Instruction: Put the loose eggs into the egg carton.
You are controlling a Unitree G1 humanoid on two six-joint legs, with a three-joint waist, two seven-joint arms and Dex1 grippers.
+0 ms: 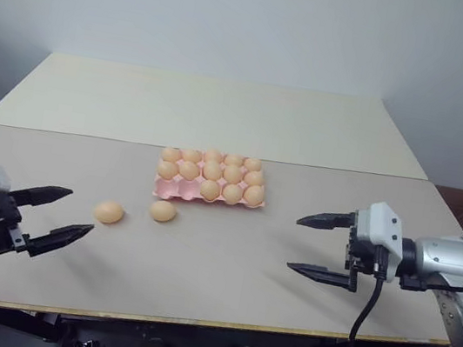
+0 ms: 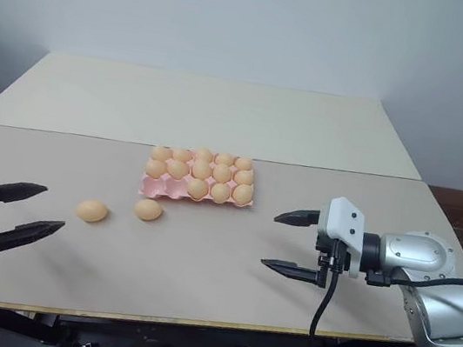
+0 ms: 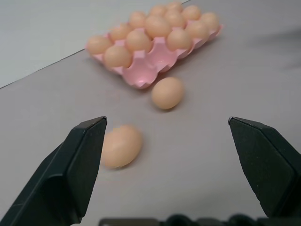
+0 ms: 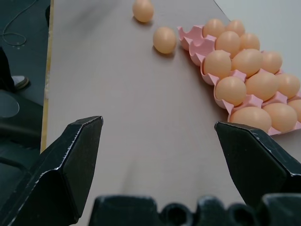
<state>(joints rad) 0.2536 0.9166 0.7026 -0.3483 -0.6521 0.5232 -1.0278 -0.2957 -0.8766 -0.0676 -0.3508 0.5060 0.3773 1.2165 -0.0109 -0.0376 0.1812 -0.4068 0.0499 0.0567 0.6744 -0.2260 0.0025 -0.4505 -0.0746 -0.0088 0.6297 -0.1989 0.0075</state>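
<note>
Left eye view looks down on a pale table (image 1: 198,274) with a pink egg carton (image 1: 178,191) sitting near the middle of it. The carton is almost full: tan eggs fill the back two rows and three cups on the right of the near row, while the two near-left cups look bare, as far as I can make out from this angle.

Two loose eggs lie on the table just in front of the carton's near-left corner. One egg (image 1: 163,211) sits close to that corner without touching it. The other egg (image 1: 108,212) lies a little further to the left and slightly nearer the table's front edge, apart from the first.

At the left side, the left gripper (image 1: 57,215) hangs over the table with its two black fingers spread wide and nothing between them. It points toward the eggs, and the left-hand egg lies just beyond its fingertips. In the left wrist view that egg (image 3: 121,146) sits partly behind one finger (image 3: 75,165).

Over on the right, the right gripper (image 1: 315,246) hovers above bare table, well apart from the carton and the eggs. Its fingers also stand wide open and empty, pointing left across the table.
</note>
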